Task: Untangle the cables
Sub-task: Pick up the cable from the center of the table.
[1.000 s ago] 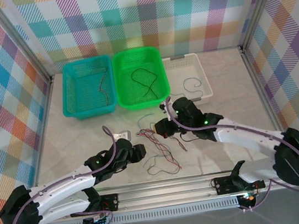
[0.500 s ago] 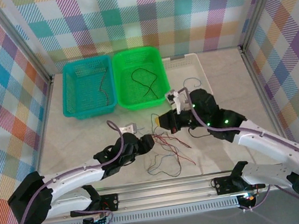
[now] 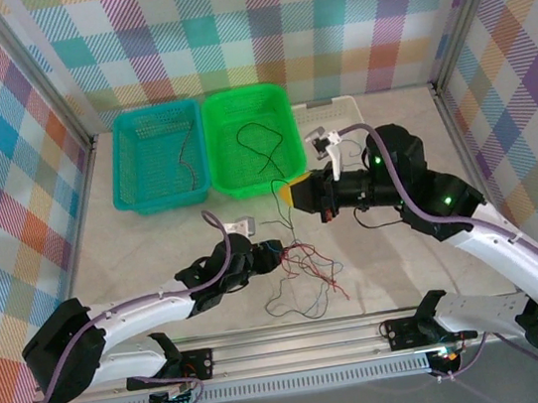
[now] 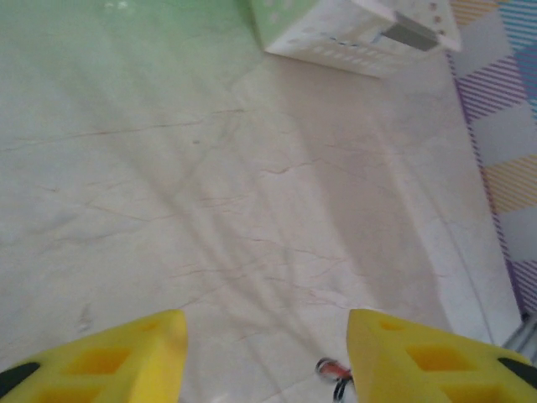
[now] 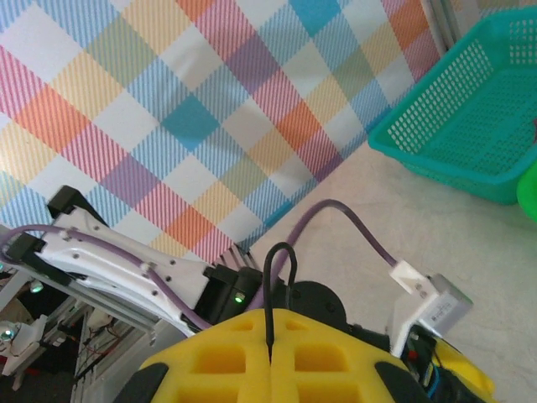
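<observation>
A loose tangle of thin red, black, blue and green cables [image 3: 304, 275] lies on the table in front of the arms. My right gripper [image 3: 291, 195] hangs above it, near the green basket's front edge, shut on a thin black cable [image 5: 278, 267] that loops up out of its yellow jaws. In the top view that strand [image 3: 286, 221] drops toward the tangle. My left gripper [image 3: 269, 256] sits low at the tangle's left edge, open, with bare table between its yellow fingers [image 4: 424, 357]. A red and black cable end [image 4: 334, 369] lies by the right finger.
Three baskets stand in a row at the back: a teal basket [image 3: 133, 160] holding a brownish cable, a green basket [image 3: 235, 176] holding a black cable, and a white basket [image 3: 331, 106] partly covered by my right arm. Checked walls close in both sides.
My right gripper has moved up and back toward the baskets with the black cable, drawing it out of the tangle. My left gripper has slid right, up to the tangle.
</observation>
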Robot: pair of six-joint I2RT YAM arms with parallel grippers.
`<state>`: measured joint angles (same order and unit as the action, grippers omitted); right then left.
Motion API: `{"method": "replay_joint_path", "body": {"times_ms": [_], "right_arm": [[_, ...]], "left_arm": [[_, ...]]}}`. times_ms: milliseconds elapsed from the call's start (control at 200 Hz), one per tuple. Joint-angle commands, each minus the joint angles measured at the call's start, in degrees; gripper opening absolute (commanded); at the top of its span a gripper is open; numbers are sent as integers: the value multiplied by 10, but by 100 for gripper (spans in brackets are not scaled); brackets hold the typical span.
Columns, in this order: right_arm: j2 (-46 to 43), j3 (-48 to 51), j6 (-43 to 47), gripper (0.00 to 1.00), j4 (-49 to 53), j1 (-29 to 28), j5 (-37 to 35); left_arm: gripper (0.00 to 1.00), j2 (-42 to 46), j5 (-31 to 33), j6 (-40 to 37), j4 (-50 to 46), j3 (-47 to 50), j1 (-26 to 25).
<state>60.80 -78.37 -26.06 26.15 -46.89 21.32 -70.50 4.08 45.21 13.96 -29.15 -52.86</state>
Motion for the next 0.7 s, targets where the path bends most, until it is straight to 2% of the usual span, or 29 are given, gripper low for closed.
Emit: {"method": "replay_joint_path", "body": {"times_ms": [0,160,440,565,695], "right_arm": [[14,-81,36,0,53,-2,-1],[44,-148,51,0,92,-2,-1],[66,-187,64,0,105,-1,-18],[76,-207,74,0,119,7,-31],[87,-217,77,0,124,24,-37]], "left_arm": [[57,-16,-60,-14,66,-10,4],[62,-34,-117,0,139,8,4],[63,-30,-195,42,270,61,3],[61,-6,-210,51,263,70,2],[61,47,-188,57,205,83,2]]}}
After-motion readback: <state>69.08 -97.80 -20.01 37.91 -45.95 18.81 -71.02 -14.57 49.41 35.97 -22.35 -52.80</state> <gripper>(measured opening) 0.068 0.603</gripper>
